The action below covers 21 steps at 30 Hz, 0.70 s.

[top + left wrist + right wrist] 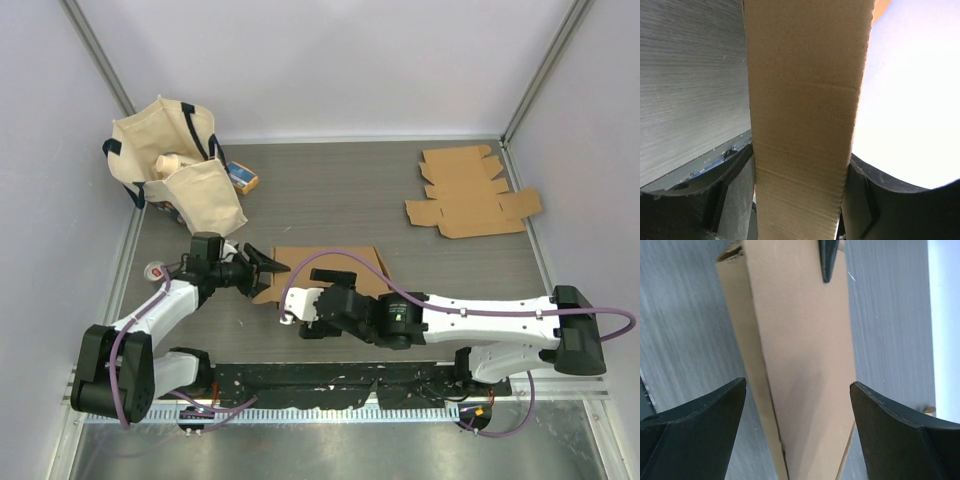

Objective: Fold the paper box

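Step in hand, as judged: mid-fold, one flap being worked. The cardboard box (325,268), apparently partly folded, lies at centre of table (340,190), near arm bases. At its left edge, left gripper (268,270) clamped on cardboard, strip pinched between both fingers (735,195). At front edge, right gripper (797,415) spread wide, straddling narrow cardboard panel without touching it. Next move likely calls for right jaws to close on panel or press it along crease. Spare cardboard sheet (470,195) far right, tote bag (175,165) far left
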Each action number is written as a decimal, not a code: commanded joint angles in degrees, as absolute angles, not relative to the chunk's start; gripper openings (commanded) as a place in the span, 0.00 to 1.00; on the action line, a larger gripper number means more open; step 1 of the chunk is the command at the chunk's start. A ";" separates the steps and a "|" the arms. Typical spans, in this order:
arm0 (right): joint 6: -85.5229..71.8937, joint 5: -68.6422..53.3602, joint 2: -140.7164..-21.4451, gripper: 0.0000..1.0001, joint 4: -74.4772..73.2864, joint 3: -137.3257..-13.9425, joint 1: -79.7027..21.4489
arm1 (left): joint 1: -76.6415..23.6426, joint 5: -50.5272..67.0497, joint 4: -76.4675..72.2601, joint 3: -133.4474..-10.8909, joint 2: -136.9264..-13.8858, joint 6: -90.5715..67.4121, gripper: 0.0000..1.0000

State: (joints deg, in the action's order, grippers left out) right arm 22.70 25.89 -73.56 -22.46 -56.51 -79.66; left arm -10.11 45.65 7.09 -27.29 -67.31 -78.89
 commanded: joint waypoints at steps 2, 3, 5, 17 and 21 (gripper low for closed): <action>28.47 30.32 -71.46 0.90 -15.21 -54.15 -80.33 | -9.84 51.24 6.69 -26.46 -65.83 -82.70 0.62; 28.65 29.80 -71.54 0.90 -14.68 -53.27 -80.51 | -9.84 51.24 6.24 -26.37 -65.92 -83.05 0.62; 28.56 28.66 -71.72 0.90 -13.98 -52.48 -80.42 | -9.93 51.42 6.24 -26.63 -66.00 -83.41 0.62; 31.02 28.56 -76.46 0.90 -12.48 -53.35 -80.42 | -10.99 52.47 6.24 -26.28 -66.10 -85.25 0.62; 33.13 31.28 -78.57 0.90 -8.46 -52.74 -80.42 | -11.34 52.82 5.54 -26.19 -65.92 -86.22 0.63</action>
State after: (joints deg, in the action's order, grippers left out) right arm 30.59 28.86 -76.93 -14.63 -51.33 -80.16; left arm -10.63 47.94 7.35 -26.30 -67.13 -83.31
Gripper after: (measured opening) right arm 0.903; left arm 0.626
